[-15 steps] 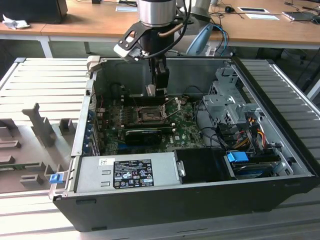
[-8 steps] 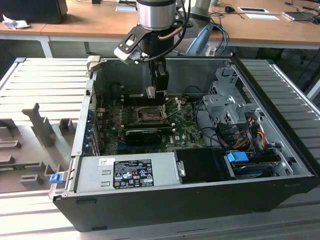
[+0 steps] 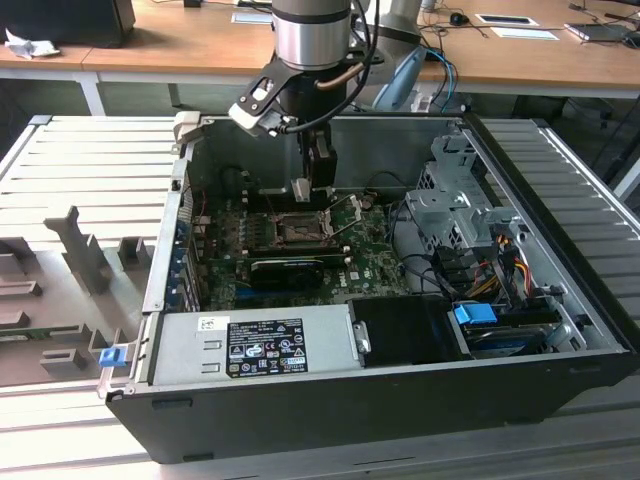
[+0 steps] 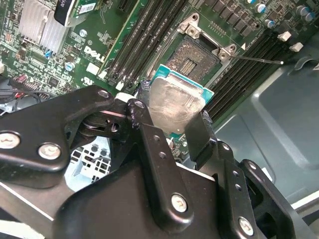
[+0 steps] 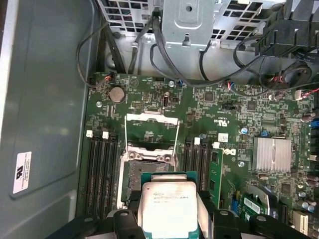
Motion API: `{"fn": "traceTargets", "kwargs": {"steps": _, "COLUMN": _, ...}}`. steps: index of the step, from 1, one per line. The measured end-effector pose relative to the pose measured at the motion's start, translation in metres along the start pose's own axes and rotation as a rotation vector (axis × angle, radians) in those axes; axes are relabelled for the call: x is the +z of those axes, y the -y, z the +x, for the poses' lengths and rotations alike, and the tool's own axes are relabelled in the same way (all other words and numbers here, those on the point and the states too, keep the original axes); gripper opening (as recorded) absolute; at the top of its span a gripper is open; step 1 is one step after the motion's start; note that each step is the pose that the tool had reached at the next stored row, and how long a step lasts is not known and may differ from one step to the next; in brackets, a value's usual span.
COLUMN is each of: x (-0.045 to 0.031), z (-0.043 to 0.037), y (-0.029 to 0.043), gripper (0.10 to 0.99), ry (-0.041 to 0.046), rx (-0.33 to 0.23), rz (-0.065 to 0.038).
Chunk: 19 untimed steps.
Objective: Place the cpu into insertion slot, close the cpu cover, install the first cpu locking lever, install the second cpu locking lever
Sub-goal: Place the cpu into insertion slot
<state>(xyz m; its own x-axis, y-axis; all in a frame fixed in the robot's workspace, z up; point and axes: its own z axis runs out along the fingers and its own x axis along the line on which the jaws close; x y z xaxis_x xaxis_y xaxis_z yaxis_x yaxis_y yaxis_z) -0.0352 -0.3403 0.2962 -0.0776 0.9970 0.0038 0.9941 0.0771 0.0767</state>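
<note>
My gripper (image 3: 303,190) hangs inside the open computer case, shut on the cpu (image 4: 174,102), a small square chip with a silvery top and a green edge. Both wrist views show the black fingers (image 4: 202,132) clamping its two opposite sides. The cpu (image 5: 168,204) is held a little above the motherboard and partly overlaps the insertion slot (image 5: 144,172), whose dark recess lies open and uncovered (image 4: 192,57). The cpu cover (image 5: 151,130) is swung back and lies beyond the slot. A thin wire locking lever (image 4: 259,60) sticks out beside the slot.
A grey labelled power-supply box (image 3: 265,345) fills the case's near side. A long black card (image 3: 290,268) lies just in front of the slot. A metal drive cage (image 3: 455,200) with cables stands toward the exterior view's right. Memory slots (image 5: 102,169) flank the socket, and a finned heatsink (image 5: 271,154) sits nearby.
</note>
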Motion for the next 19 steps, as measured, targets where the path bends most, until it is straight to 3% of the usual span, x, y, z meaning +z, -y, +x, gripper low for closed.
{"fn": "traceTargets", "kwargs": {"steps": 6, "x": 0.0033, "z": 0.0, "y": 0.0003, "gripper": 0.525, "ry": 0.0027, "rx": 0.03, "rz": 0.0}}
{"fn": "traceTargets", "kwargs": {"steps": 19, "x": 0.0096, "z": -0.0001, "y": 0.0007, "gripper": 0.525, "ry": 0.0032, "rx": 0.036, "rz": 0.0}}
